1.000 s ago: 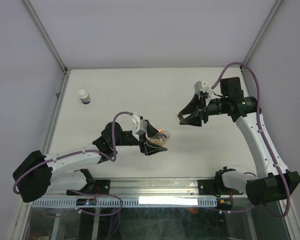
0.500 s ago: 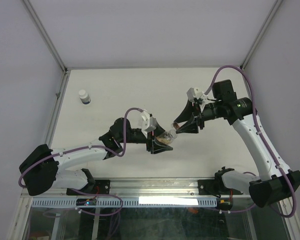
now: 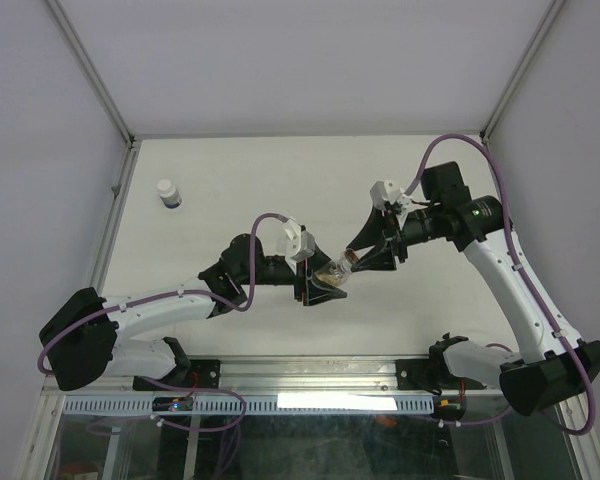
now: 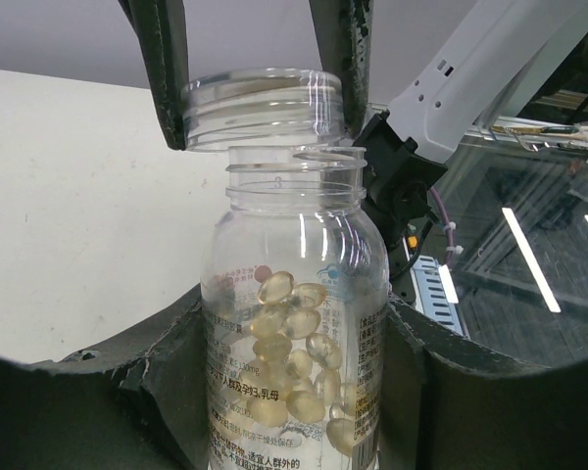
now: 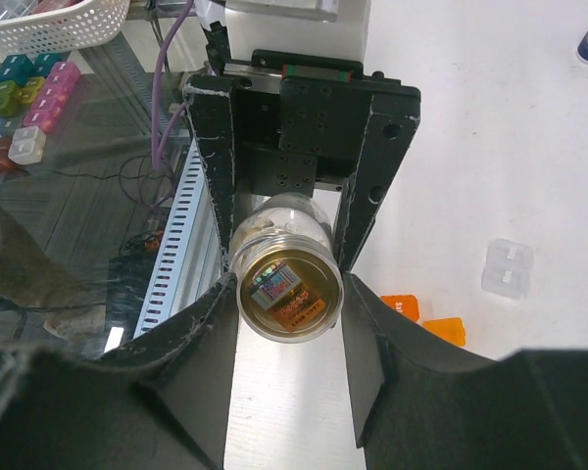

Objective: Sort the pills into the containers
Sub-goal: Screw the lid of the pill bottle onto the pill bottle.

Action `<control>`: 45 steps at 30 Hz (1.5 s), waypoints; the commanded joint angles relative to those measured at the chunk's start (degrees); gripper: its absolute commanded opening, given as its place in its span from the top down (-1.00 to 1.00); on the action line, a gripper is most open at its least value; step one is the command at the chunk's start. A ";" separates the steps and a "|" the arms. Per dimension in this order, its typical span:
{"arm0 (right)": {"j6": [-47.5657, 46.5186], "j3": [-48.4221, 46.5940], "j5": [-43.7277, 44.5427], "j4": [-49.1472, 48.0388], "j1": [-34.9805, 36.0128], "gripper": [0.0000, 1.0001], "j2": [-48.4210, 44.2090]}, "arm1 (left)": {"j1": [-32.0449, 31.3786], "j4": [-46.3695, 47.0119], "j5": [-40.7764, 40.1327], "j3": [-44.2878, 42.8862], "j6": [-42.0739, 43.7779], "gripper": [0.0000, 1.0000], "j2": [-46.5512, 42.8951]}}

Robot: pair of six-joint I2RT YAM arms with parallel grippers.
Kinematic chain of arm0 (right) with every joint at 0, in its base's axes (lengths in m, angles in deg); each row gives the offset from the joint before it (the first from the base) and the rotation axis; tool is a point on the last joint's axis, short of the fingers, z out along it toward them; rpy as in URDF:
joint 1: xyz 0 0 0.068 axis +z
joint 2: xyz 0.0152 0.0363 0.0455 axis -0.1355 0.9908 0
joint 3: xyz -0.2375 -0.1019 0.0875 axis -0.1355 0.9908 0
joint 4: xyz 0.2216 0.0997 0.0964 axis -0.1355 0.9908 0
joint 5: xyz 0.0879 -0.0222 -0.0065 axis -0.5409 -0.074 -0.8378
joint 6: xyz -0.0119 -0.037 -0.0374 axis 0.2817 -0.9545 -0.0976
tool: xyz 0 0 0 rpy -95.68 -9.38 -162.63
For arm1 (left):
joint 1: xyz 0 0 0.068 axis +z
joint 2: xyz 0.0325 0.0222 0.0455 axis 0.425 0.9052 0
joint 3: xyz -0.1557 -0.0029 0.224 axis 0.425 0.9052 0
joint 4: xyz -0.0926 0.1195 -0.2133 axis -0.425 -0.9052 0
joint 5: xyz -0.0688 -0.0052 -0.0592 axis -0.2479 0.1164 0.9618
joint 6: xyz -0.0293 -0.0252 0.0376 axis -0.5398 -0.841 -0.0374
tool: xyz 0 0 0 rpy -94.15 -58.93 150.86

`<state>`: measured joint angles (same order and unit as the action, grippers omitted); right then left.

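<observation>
Pills (image 4: 292,343): pale yellow, translucent, oval capsules, heaped loose in lower half of clear bottle (image 4: 294,284). Bottle has printed label, threaded neck, no cap. It sits upright in left wrist view, clamped at both sides by left pincer (image 3: 322,284) and held above tabletop (image 3: 210,170).

Cup (image 4: 265,103): clear threaded rim, mouth against bottle mouth, slightly offset; contact unclear. Right pincer (image 3: 356,258) closed on its sides. Cup base looks amber from right wrist.

White bottle (image 3: 168,193) stands well apart, far left on tabletop.
</observation>
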<state>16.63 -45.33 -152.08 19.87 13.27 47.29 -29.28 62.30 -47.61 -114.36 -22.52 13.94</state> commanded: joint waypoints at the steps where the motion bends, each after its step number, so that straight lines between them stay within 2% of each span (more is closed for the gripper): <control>1: -1.52 -2.15 -0.67 0.99 0.52 0.71 -1.61 | -0.67 1.66 -0.92 -2.56 -0.72 1.00 -0.25; 21: -2.50 -1.06 0.71 0.78 1.45 0.69 -1.88 | -0.70 3.92 -1.85 -3.04 -6.12 1.00 0.27; 24: -0.97 -0.68 1.99 -0.58 1.66 0.69 -1.80 | -0.64 5.92 -1.59 -2.94 -7.72 1.00 0.26; 31: 4.33 0.48 5.66 -4.46 2.91 0.69 -1.37 | -0.67 2.81 -4.16 -4.37 -6.51 1.00 -0.37; 36: 13.02 1.85 11.09 -9.83 4.08 0.69 -1.11 | -0.91 -0.11 -13.40 -4.78 -3.36 1.00 -1.19; 42: 32.33 4.81 16.28 -18.37 4.76 0.74 0.42 | -1.05 0.09 -22.31 -4.71 1.49 1.00 -0.51; 45: 43.60 7.79 20.67 -23.82 4.83 0.77 0.63 | -1.08 3.05 -26.24 -3.69 2.33 1.00 -0.07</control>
<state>42.53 -40.83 -137.48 4.18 16.46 47.18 -30.00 56.26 -63.22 -115.65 -22.65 14.59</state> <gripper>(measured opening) 0.442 0.523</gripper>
